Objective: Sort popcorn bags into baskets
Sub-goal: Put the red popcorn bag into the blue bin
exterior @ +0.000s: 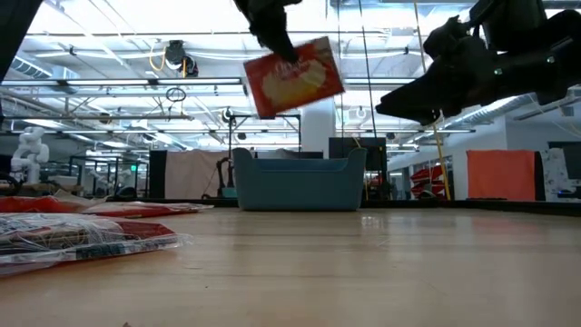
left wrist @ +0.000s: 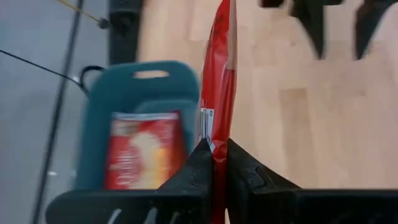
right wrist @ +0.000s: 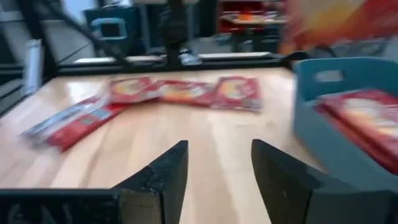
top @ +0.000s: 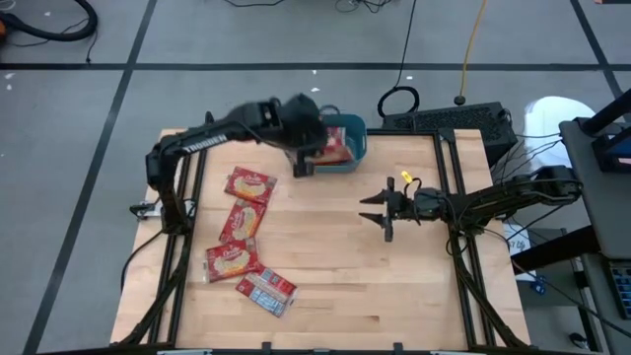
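Left gripper (top: 302,161) is clamped on one popcorn bag (exterior: 292,76), fingers pinching the packet's upper edge; the bag hangs edge-on in the left wrist view (left wrist: 217,81), long axis running away from the fingers. It is held high, above and just at the near-left rim of the teal basket (top: 353,130), which sits at the table's far edge, near the middle. The coming drop turns on this: the basket's opening lies beyond and slightly to one side of the held bag, so the packet looks to need carrying further over the rim before release.

The basket is smooth moulded plastic, low-walled, rounded corners, slot handle in the end wall; at least one packet (left wrist: 144,149) already lies flat inside.

Four more bags (top: 243,221) lie in a loose column along the table's left side, glossy crinkled film; the nearest one (top: 266,290) shows its pale back.

Right gripper (top: 383,208) waits mid-table, right of centre, fingers apart, holding nothing. The left arm is nearer both basket and remaining packets.
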You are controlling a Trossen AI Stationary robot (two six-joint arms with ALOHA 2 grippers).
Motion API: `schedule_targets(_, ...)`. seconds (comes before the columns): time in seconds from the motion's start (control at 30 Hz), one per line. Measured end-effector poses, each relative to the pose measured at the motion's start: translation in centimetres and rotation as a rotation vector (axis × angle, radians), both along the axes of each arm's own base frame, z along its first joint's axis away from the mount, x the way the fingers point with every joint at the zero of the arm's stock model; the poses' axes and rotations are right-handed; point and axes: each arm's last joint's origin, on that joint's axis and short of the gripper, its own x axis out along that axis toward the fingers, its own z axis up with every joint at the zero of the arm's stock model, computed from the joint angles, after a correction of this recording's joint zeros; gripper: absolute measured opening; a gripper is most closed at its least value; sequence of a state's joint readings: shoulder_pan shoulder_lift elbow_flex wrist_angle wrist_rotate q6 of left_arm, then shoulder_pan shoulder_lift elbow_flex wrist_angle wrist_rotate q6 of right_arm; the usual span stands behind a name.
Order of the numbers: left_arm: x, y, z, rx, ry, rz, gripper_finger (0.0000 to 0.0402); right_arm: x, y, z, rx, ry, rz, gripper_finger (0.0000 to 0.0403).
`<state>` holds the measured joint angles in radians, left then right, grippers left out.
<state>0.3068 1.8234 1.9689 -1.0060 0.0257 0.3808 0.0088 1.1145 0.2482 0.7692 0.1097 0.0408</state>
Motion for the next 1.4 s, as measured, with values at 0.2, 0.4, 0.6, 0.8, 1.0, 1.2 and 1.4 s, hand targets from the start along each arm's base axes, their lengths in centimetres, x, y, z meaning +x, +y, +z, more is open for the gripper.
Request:
schedule_targets(0.2,-2.0,3.1,3.8,0.103,-0.072,0.018,0.0015,0.0,0.2,0.0,-0.002,0.001,0.04,0.016)
schedule_targets(0.4,-3.4,6.1,5.2,0.147,-0.125,0.094,0.0021,0.0,0.3,0.0,-0.025,0.006,0.047,0.016)
schedule_targets(0.6,-3.6,9.2,3.3,0.088,-0.065,0.095,0.0023,0.0,0.3,-0.1,-0.027,0.009,0.048,0.016)
schedule_targets(0.8,-2.3,11.7,0.1,-0.001,-0.018,0.053,0.0024,0.0,0.3,-0.2,-0.02,0.02,0.045,0.016)
schedule_targets(1.0,-0.6,13.5,-4.0,-0.087,0.059,0.038,0.0025,-0.5,0.2,-0.9,0.006,0.042,0.037,0.016)
schedule_targets(1.2,0.3,14.9,-7.9,-0.163,0.164,0.051,0.0025,-1.0,0.2,-1.6,0.049,0.059,0.028,0.016)
schedule_targets(1.4,0.5,16.0,-10.1,-0.196,0.207,0.068,0.0026,-0.9,0.2,-1.4,0.046,0.043,0.028,0.016)
